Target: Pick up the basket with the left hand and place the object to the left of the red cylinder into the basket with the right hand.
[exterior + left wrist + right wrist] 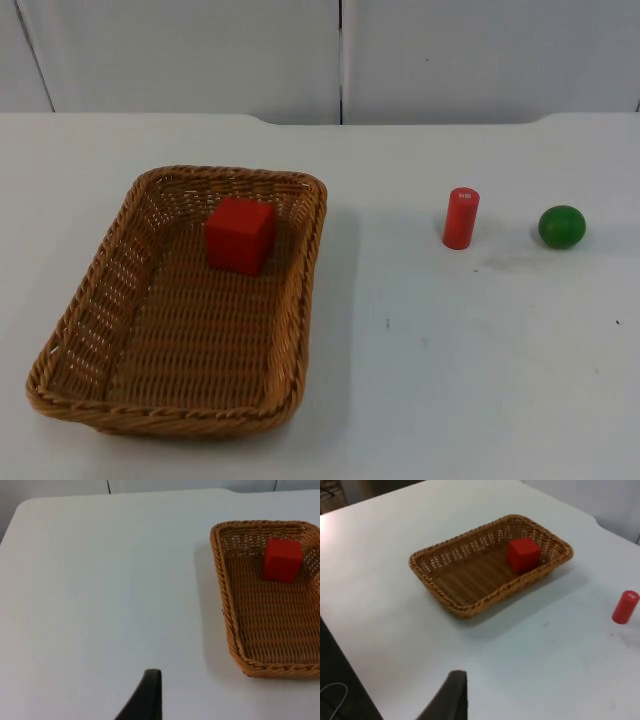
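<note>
A brown wicker basket (85, 310) rests on the white table at the left. A red cube (239, 234) sits inside it near its far end; the same cube (282, 560) (523, 554) lies in the basket (227, 590) (465, 607) in both wrist views. A red cylinder (460, 217) (625, 607) stands upright at the right of the table, with a green ball (561, 226) to its right. My left gripper (148, 692) hangs over bare table to the left of the basket, holding nothing. My right gripper (451, 695) hovers well back from basket and cylinder.
The grey partition wall (340, 55) closes the far side. White table top (430, 360) stretches between the basket and the cylinder and in front of them. A table edge (350, 650) drops off to dark floor in the right wrist view.
</note>
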You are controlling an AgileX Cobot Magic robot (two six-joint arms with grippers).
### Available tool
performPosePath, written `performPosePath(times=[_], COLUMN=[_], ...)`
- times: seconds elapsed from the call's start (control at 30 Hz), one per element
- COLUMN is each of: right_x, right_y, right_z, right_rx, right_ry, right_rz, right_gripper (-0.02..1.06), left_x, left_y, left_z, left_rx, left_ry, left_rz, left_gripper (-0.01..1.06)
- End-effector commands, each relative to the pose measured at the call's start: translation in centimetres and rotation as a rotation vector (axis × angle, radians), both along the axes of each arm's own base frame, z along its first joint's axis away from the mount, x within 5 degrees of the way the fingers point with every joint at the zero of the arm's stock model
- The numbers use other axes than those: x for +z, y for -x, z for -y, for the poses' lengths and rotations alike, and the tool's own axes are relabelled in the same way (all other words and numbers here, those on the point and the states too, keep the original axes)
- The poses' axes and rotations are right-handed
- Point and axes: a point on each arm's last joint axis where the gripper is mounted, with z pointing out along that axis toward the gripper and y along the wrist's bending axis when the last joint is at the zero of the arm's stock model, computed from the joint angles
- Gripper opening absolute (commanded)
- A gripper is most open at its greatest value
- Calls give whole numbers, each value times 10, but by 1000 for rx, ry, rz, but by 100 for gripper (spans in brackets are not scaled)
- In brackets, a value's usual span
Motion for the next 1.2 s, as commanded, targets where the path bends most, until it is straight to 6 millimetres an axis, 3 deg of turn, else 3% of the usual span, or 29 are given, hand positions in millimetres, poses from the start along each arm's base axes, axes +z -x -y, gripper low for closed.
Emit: performPosePath(times=[0.0, 0.3, 0.9, 1.03, 1.17], right_x=[-3, -7, -23, -26, -32], right_y=[2, 12, 12, 13, 10], right_z=[4, 20, 19, 20, 18], right_rx=[-17, -58, -70, -68, -65], right_ry=[4, -41, 19, 60, 78], right_rz=[-5, -2, -94, -107, -102], right_gripper=[105, 105, 105, 105, 105], left_x=[-1, -1, -1, -1, -1], left_y=[0, 0, 0, 0, 0], left_z=[-1, -3, -3, -3, -3], left_rx=[14, 50, 45, 43, 42], left_ry=[0, 15, 14, 10, 12], left_rz=[8, 6, 6, 6, 6], left_gripper=[92, 92, 93, 104, 105])
